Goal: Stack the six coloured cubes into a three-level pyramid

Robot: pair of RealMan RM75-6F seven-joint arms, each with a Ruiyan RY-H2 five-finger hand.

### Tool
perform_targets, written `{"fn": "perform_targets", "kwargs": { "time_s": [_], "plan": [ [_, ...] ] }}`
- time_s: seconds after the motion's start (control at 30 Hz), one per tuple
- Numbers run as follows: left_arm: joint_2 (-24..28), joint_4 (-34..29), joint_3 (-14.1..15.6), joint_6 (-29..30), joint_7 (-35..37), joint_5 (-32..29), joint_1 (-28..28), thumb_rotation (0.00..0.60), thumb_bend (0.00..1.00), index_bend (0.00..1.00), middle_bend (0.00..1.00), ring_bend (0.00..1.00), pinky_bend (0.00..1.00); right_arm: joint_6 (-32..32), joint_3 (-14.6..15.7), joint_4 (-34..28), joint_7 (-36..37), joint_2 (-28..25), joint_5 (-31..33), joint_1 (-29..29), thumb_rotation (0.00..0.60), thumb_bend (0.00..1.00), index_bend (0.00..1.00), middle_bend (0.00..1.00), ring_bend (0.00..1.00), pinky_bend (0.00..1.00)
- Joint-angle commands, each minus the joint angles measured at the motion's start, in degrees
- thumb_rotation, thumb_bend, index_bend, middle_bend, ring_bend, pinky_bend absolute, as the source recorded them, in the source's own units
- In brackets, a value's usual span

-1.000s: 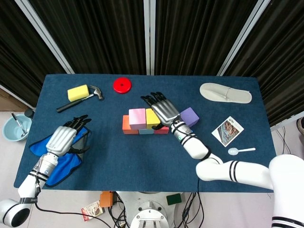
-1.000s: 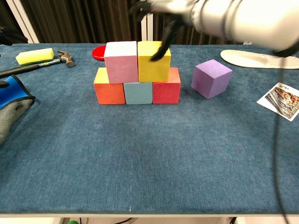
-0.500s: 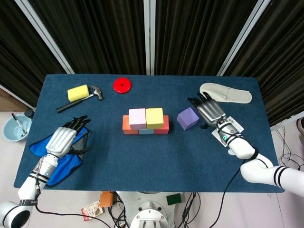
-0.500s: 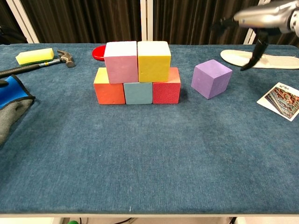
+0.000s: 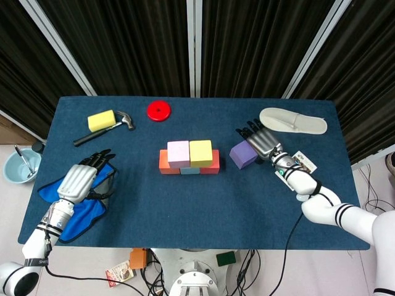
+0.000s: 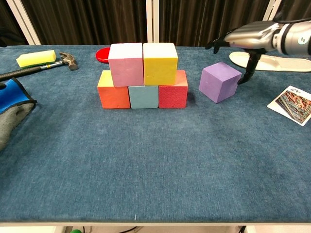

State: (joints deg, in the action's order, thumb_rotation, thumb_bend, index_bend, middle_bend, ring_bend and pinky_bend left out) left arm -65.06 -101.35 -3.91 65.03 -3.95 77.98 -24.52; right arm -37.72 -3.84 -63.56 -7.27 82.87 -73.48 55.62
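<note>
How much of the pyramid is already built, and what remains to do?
Done: orange cube, teal cube and red cube form the base, with pink cube and yellow cube on them. In hand: the right hand hovers over the purple cube, not yet gripping. Left: place it on top.

Six cubes [image 6: 143,75], one hammer [image 5: 105,128], one slipper [image 5: 292,121].

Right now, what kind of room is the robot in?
Probably a robot testing lab, not a home. Black curtains hang behind a blue cloth-covered table, and odd practice things are spread on it: a hammer, a slipper and coloured cubes.
</note>
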Motion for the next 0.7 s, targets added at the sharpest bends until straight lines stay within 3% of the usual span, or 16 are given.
{"fn": "perform_targets", "kwargs": {
  "time_s": [0.03,0.37,0.53,0.7],
  "plan": [
    [0.03,0.16,-0.01,-0.04,0.27,0.02,0.02,0.471,0.19,0.10,0.04,0.10,0.23,1.39,0.04,1.94,0.78,1.44,-1.36,0.97,0.600,0.10,0.07,0.13,0.00,0.00],
    [0.15,0.66,0.12,-0.16,1.41,0.27,0.18,0.458,0.19,0.10,0.04,0.10,0.23,2.44,-0.05,6.49,4.07,4.52,-3.68,1.56,0.600,0.15,0.13,0.16,0.00,0.00],
    [0.22,0.68,0.25,-0.10,1.84,0.65,0.28,0.461,0.19,0.10,0.04,0.10,0.23,0.65,0.51,7.03,6.05,4.14,-5.49,0.49,0.600,0.20,0.43,0.32,0.02,0.00],
    [0.45,0.40,0.27,0.40,1.87,1.14,0.47,0.475,0.19,0.10,0.04,0.10,0.23,-4.31,-1.10,0.40,8.43,-0.89,-4.83,-2.41,0.600,0.21,0.54,0.40,0.09,0.00]
  ]
}}
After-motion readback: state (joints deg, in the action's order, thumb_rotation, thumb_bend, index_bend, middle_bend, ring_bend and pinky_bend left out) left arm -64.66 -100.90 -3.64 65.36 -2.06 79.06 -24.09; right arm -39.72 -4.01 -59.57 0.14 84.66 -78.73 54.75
